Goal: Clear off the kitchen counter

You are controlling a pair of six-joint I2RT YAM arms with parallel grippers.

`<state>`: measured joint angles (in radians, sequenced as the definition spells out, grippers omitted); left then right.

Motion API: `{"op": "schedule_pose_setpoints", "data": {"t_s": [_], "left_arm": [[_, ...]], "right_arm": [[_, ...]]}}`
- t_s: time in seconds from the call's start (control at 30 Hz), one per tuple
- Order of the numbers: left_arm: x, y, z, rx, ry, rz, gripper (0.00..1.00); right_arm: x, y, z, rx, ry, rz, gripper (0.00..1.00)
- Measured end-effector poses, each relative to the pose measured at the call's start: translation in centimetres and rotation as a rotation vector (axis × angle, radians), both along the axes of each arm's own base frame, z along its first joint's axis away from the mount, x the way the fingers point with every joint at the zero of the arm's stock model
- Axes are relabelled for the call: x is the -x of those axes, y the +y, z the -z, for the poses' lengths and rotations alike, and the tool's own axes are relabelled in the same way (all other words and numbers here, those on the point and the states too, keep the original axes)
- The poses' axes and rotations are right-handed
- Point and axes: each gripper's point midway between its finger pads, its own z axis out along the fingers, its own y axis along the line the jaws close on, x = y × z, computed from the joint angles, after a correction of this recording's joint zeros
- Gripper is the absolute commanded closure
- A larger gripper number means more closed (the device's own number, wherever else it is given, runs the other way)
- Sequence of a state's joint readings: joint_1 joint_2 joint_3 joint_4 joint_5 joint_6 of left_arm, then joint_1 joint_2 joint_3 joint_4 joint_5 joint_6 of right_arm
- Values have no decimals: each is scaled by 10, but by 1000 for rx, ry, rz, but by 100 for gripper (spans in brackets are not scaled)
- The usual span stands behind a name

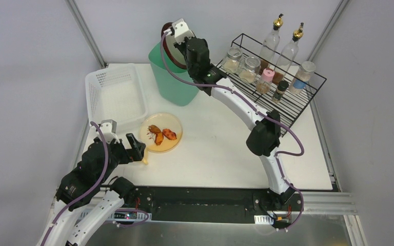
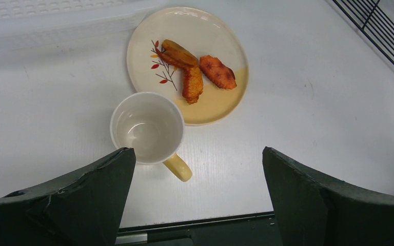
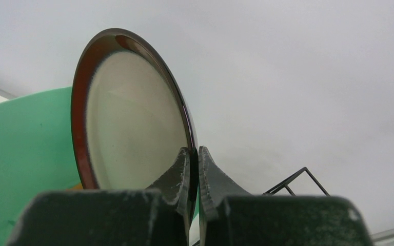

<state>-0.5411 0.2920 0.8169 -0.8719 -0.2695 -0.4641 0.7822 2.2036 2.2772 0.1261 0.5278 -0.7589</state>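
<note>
The white kitchen counter (image 1: 220, 154) holds a cream plate (image 1: 171, 120) with fried chicken pieces (image 1: 162, 134). In the left wrist view the plate (image 2: 200, 31) and chicken (image 2: 195, 72) sit beyond a white mug with a yellow handle (image 2: 148, 128). My left gripper (image 1: 136, 147) is open and empty above the mug; its left finger (image 2: 97, 189) overlaps the mug's rim (image 2: 197, 154). My right gripper (image 1: 177, 43) is shut on a brown-rimmed plate (image 3: 133, 118), held on edge above the green bin (image 1: 172, 82).
A white perforated basket (image 1: 95, 82) stands at the back left. A black wire rack (image 1: 287, 97) at the back right holds spice jars and oil bottles (image 1: 269, 41). The counter's near edge meets a black rail (image 2: 195, 225).
</note>
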Motion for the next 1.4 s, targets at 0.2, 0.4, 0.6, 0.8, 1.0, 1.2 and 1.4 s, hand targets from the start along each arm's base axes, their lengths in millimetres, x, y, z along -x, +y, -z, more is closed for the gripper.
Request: {"op": "schedule_pose_setpoints", "data": {"t_s": [0.2, 0.4, 0.6, 0.8, 1.0, 1.2, 1.4], "left_arm": [[0, 1, 2, -3, 4, -8, 0], [0, 2, 2, -2, 1, -9, 0], [1, 2, 1, 5, -9, -8, 1], [1, -2, -1, 20, 2, 5, 0], [4, -14, -36, 137, -29, 24, 0], [6, -30, -74, 279, -54, 52, 0], [5, -51, -80, 384, 10, 87, 0]], "right_arm": [[8, -13, -24, -44, -22, 26, 100], [27, -38, -73, -142, -66, 59, 100], [56, -73, -124, -272, -92, 84, 100], [96, -114, -155, -380, -51, 88, 100], [147, -156, -143, -463, 45, 83, 100], [186, -186, -101, -523, 171, 85, 100], [216, -196, -55, -601, 311, 65, 100]]}}
